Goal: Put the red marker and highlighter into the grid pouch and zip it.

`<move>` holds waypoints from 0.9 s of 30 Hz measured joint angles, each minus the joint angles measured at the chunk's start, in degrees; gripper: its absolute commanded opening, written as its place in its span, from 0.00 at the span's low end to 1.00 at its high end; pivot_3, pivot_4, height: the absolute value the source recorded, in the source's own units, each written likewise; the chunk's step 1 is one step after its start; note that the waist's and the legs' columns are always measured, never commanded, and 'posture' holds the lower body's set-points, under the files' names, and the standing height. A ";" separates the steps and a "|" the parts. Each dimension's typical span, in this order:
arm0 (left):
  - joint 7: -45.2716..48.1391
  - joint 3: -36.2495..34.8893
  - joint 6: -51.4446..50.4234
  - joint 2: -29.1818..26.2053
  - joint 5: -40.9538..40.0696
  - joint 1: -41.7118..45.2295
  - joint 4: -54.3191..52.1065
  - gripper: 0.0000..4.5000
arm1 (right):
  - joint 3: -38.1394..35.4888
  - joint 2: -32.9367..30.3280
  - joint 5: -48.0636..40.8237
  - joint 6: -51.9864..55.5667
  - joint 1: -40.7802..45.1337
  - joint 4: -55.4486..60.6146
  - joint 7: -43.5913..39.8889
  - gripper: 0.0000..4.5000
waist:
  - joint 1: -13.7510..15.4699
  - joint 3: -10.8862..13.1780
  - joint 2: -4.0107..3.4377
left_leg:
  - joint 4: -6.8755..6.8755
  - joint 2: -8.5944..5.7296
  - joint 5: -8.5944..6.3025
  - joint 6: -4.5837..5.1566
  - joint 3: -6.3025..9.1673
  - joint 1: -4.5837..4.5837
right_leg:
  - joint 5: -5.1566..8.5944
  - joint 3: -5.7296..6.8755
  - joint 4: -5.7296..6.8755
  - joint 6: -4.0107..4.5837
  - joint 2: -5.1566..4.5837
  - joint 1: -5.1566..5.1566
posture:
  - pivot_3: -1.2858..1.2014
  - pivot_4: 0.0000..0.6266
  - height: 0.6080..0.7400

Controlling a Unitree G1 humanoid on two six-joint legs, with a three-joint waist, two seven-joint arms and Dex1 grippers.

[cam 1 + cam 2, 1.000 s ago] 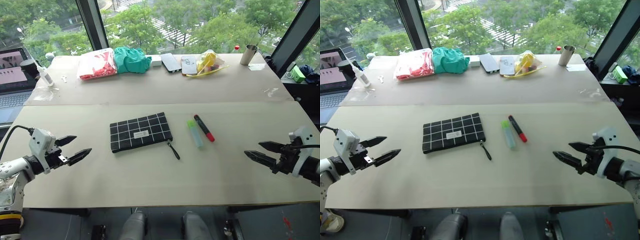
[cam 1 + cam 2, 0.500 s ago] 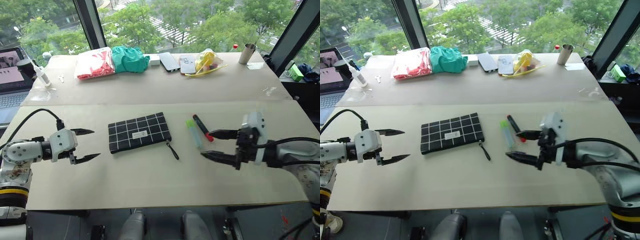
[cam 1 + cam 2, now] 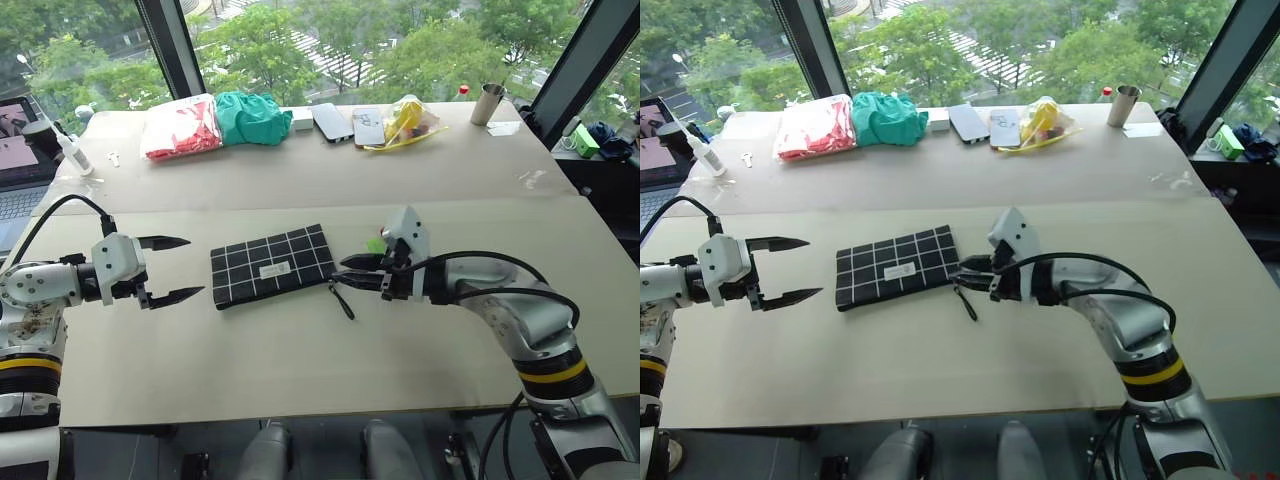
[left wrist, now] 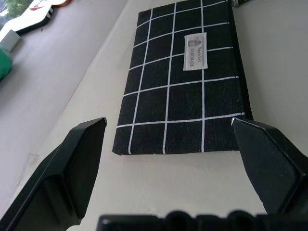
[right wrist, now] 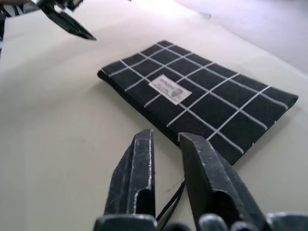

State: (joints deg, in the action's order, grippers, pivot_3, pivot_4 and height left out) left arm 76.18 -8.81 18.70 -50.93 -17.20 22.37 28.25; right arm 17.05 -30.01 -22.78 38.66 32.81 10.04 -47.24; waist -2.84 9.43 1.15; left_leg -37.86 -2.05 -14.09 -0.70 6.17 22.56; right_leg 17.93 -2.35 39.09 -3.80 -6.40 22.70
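The grid pouch (image 3: 272, 265) lies flat on the near table, black with white lines and a small white label (image 4: 195, 52). Its zipper strap (image 3: 344, 300) trails toward me from its right end. My right gripper (image 3: 345, 270) is at that right end, just above the strap. Its fingers (image 5: 139, 163) are shut with only a slim gap, and the strap shows between them. Left of the pouch, my left gripper (image 3: 195, 266) stands open, pointing at the pouch's short edge (image 4: 178, 153). A bit of the green highlighter (image 3: 375, 244) peeks out behind my right hand. The red marker is hidden behind that hand.
Along the back of the far table lie a red-and-white bag (image 3: 180, 128), a green cloth (image 3: 250, 115), flat devices (image 3: 332, 120), a yellow bag (image 3: 408, 120) and a metal cup (image 3: 487, 103). A laptop (image 3: 15, 160) and a small bottle (image 3: 68, 152) stand far left.
My right arm swept left from the table's right side to the pouch's zipper end, and its fingers closed. My left gripper rolled and edged toward the pouch, staying open.
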 measured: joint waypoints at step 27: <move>-2.34 1.58 13.07 -3.62 8.92 -1.38 4.47 1.00 | 15.42 14.27 31.00 -14.89 17.55 -30.98 4.37 0.01 | -1.16 -0.10 0.10 | 0.03 0.03 0.15 -0.26 -0.03 -0.17 | -0.03 0.06 0.79 0.05 -0.01 0.38 | 0.52 0.24 1.00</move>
State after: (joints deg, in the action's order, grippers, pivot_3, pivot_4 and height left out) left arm 73.84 -7.23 31.77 -54.55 -8.28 20.99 32.72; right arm 32.47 -15.73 8.22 23.77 50.35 -20.94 -42.87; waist -4.00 9.33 1.25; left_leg -37.82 -2.02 -13.94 -0.96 6.13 22.39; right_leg 17.90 -2.28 39.88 -3.76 -6.41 23.08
